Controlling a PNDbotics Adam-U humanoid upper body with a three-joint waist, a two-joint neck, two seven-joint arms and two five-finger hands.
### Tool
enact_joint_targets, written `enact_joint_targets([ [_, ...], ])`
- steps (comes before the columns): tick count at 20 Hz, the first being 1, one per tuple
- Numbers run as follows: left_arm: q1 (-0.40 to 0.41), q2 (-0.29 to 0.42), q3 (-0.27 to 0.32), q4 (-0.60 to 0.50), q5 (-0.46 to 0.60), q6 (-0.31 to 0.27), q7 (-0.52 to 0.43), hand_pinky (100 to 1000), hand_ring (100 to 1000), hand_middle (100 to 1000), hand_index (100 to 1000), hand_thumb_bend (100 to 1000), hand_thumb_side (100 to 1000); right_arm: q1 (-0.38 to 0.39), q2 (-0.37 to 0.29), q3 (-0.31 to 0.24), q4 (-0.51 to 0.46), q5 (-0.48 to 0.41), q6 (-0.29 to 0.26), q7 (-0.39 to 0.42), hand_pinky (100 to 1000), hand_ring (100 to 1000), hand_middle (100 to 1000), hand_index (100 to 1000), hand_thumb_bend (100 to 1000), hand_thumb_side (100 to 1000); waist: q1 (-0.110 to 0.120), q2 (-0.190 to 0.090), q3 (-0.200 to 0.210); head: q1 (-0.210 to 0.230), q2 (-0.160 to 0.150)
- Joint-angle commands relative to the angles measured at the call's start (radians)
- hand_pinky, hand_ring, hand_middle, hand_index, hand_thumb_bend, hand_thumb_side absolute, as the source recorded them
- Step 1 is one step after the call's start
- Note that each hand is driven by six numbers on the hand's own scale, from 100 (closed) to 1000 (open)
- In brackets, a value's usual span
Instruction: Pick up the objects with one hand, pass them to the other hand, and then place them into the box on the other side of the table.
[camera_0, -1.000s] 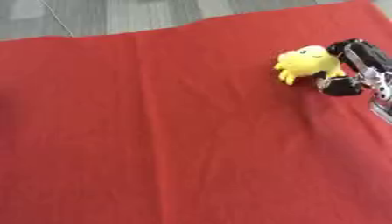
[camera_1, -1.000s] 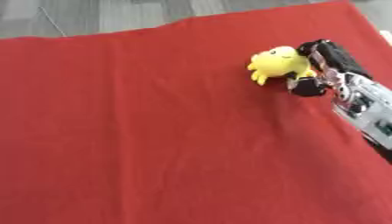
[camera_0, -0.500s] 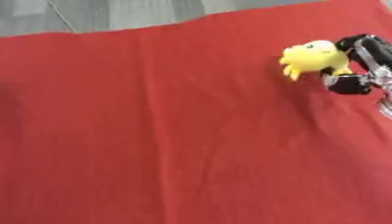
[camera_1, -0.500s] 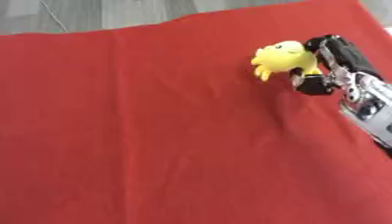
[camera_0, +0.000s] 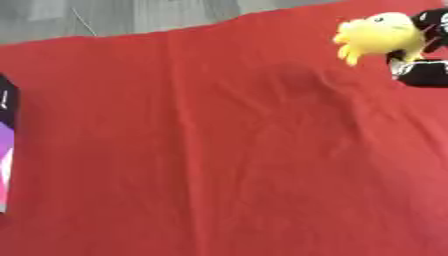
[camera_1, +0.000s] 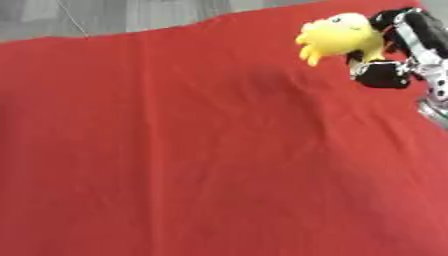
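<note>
Our right hand (camera_1: 398, 47) has its fingers curled round the yellow plush toy (camera_1: 339, 36) and has carried it higher and farther toward the far right corner of the red cloth (camera_1: 192, 150) than a second ago, so we judge the pick done and the handover next. Our left hand shows in neither view. At the left edge a dark and purple shape (camera_0: 5, 145) has come into view (perhaps the box, we cannot tell), its contents hidden.

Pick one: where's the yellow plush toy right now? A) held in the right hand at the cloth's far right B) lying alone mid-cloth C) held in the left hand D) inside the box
A: the yellow plush toy sits against the curled fingers of the right hand near the far right corner of the red cloth; no left hand shows in either view.
</note>
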Motion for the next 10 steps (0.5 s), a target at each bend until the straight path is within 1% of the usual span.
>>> enact_joint_targets([
  [1,-0.013,0.018,0.013,-0.007,-0.005,-0.008,-0.001,796,812,629,695,100,653,-0.025,-0.032,0.01,-0.019,-0.09,-0.04,-0.012,570,591,340,512,100,100,0.008,-0.056,-0.007,0.027,0.014],
  [3,-0.018,0.018,0.01,-0.006,-0.007,-0.01,-0.002,796,812,629,695,100,648,-0.037,-0.022,0.025,-0.019,-0.127,-0.064,-0.01,560,588,340,512,100,100,0.007,-0.068,-0.016,0.033,0.018],
  [5,-0.025,0.018,0.006,-0.006,-0.01,-0.013,-0.005,796,812,629,696,100,644,-0.048,-0.011,0.042,-0.019,-0.141,-0.082,-0.001,545,585,340,512,100,100,0.005,-0.079,-0.025,0.037,0.02],
  [10,-0.051,0.015,-0.007,-0.008,-0.02,-0.019,-0.016,796,813,630,698,100,635,-0.081,0.021,0.08,-0.019,-0.162,-0.098,0.038,526,581,340,512,100,100,-0.004,-0.107,-0.033,0.05,0.019],
])
